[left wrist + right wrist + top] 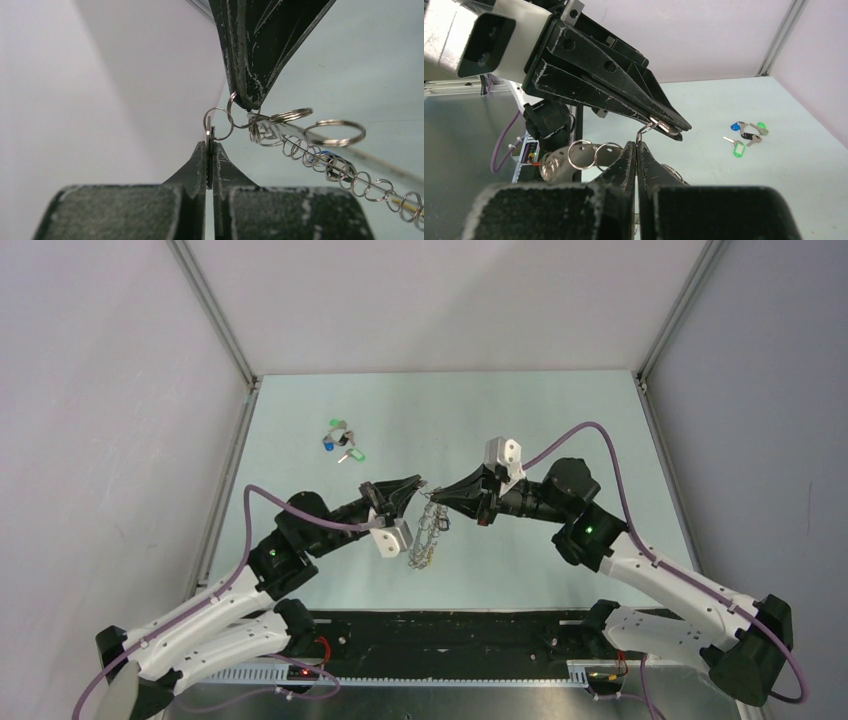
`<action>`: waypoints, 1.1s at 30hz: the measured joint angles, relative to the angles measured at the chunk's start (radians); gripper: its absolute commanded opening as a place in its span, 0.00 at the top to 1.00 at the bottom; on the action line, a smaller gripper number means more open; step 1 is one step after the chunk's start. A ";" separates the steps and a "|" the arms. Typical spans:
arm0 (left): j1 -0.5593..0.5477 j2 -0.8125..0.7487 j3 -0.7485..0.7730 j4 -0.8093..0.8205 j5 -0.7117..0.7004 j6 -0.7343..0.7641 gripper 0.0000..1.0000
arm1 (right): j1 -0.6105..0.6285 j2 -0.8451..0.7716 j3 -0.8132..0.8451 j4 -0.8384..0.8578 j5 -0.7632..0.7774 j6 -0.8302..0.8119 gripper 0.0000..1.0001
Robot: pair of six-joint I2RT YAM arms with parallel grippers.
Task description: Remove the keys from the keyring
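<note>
Several loose keys in top and right-wrist views only

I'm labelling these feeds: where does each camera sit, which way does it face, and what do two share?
Top external: above and behind the arms, looking down on the table; both arms, left claw, right claw show.
Left wrist: on the left arm, facing the keyring and right claw; own shut claw shows.
Right wrist: on the right arm, facing the left claw; own shut claw shows.
Shared: top and right wrist both show the loose keys.
</note>
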 measured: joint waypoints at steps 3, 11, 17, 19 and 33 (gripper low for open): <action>0.000 -0.001 0.000 0.000 0.002 0.000 1.00 | 0.000 0.000 0.006 -0.003 -0.013 0.000 1.00; -0.001 -0.002 0.000 0.000 0.010 0.000 1.00 | 0.000 0.018 0.031 -0.024 -0.040 0.004 1.00; -0.001 -0.012 0.000 -0.003 0.010 0.002 1.00 | -0.001 0.053 0.083 -0.081 -0.072 0.058 1.00; -0.001 -0.014 0.000 -0.003 0.009 0.004 1.00 | -0.001 0.064 0.105 -0.106 -0.081 0.079 1.00; -0.001 -0.015 -0.001 -0.044 0.018 0.008 1.00 | -0.003 0.108 0.132 -0.180 -0.107 0.227 1.00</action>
